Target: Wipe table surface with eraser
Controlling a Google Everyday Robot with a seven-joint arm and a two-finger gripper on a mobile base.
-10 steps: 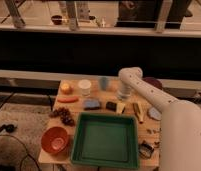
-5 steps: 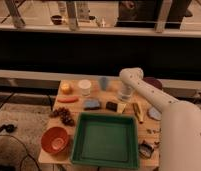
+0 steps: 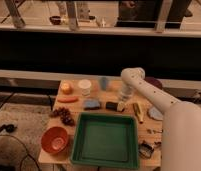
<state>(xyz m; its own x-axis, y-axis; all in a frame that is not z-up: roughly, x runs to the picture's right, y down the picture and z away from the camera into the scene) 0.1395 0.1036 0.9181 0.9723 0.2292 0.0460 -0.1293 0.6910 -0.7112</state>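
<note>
Pincer (image 3: 122, 103) low over the table surface (image 3: 113, 93), seemingly at the dark eraser (image 3: 112, 105), its opening indiscernible.

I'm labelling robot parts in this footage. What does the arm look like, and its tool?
The arm is smooth, off-white and tubular, with rounded joints and a bulky pale body at lower right. No cables show on it, just some small dark dots. Its tool, pale too, is just right of the eraser on the table.

Nothing written can be read here, not on the light tan wooden table top (image 3: 145, 126) or anything on it. The gripper (image 3: 122, 101) hangs low, just beside the small dark rectangular eraser (image 3: 113, 105).
</note>
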